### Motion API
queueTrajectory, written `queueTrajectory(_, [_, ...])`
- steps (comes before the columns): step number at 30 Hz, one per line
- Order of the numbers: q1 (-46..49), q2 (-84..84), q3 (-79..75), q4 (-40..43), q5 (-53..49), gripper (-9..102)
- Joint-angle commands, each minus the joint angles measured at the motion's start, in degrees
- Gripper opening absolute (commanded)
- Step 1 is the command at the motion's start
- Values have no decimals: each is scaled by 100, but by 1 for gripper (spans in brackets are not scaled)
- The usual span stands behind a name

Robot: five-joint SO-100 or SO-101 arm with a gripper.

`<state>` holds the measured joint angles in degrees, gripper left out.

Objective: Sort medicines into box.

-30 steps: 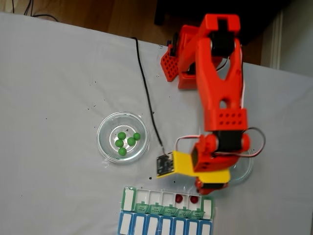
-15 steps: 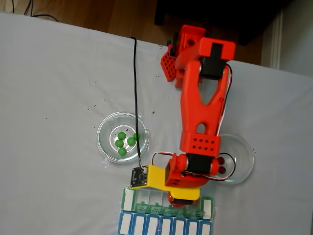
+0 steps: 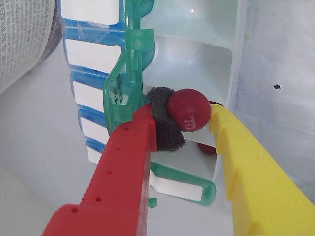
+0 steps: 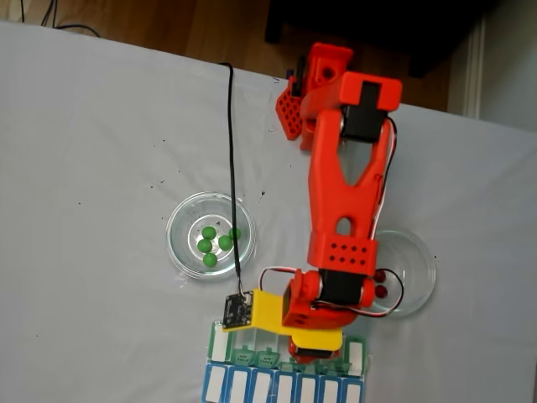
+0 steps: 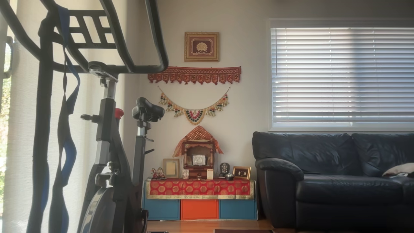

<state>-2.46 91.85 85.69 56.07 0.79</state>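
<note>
In the wrist view my gripper (image 3: 184, 115) is shut on a dark red medicine ball (image 3: 188, 109), pinched between the black foam pad on the red finger (image 3: 129, 147) and the yellow finger (image 3: 246, 157). It hangs just above an open white compartment of the box (image 3: 197, 59), beside an upright green lid (image 3: 129, 83). Another red ball (image 3: 206, 147) lies in the compartment below. In the fixed view the arm covers the middle of the box (image 4: 220, 340) and hides the gripper. Several green balls (image 4: 210, 243) lie in the left glass dish (image 4: 180, 220); two red balls (image 4: 381, 284) show in the right dish (image 4: 419, 260).
A blue-lidded row (image 4: 252, 388) (image 3: 93, 54) adjoins the box along the table's near edge. A black cable (image 4: 232, 151) runs from the table's far edge past the left dish to the wrist camera. The other view looks into a room with a sofa and an exercise bike.
The arm has shifted left from the right end of the box to the middle, then stayed over the compartments. The two red balls seen in the box are now hidden under the arm.
</note>
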Motion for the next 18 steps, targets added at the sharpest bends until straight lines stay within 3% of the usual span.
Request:
queueTrajectory(1, [167,35,-677,-26,-114,1])
queueTrajectory(18, [492,-123,-1099,334,-237,1])
